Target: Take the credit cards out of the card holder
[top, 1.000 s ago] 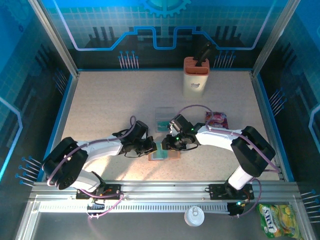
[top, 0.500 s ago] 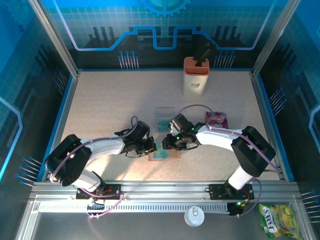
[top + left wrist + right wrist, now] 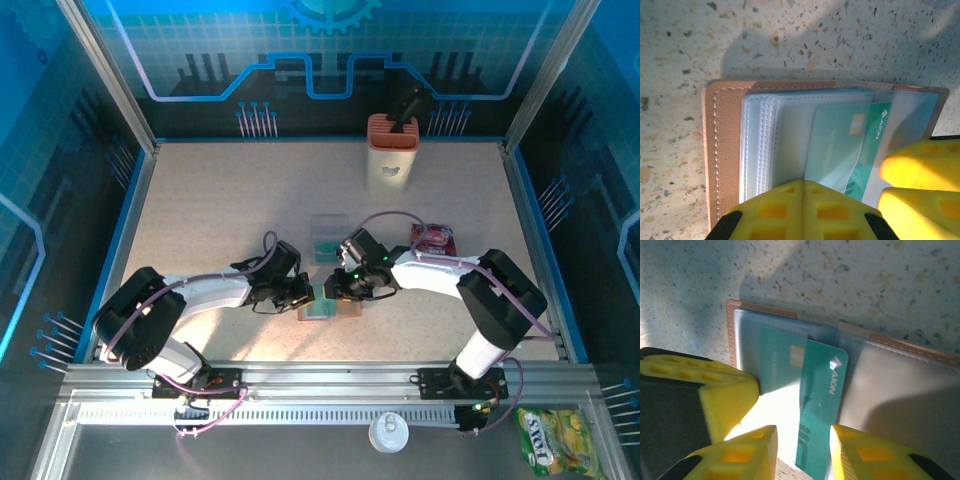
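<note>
The brown card holder (image 3: 346,311) lies open on the table between both arms. In the left wrist view its brown edge (image 3: 725,150) and clear sleeves face up. A teal credit card (image 3: 822,405) sticks halfway out of a sleeve. My left gripper (image 3: 802,184) is shut, and its tip presses down on the sleeves beside the card. My right gripper (image 3: 802,442) is open and straddles the card's exposed end, with a gap on one side. From above, the left gripper (image 3: 308,293) and right gripper (image 3: 336,290) meet over the holder. More teal credit cards (image 3: 326,240) lie just behind.
A purple-red snack packet (image 3: 432,238) lies just behind the right arm. An orange-and-cream upright box (image 3: 390,155) stands at the back. A white lid (image 3: 387,432) and a yellow packet (image 3: 558,440) sit off the table in front.
The left arm's elbow has shifted slightly. Both grippers stay where they were at the card holder.
</note>
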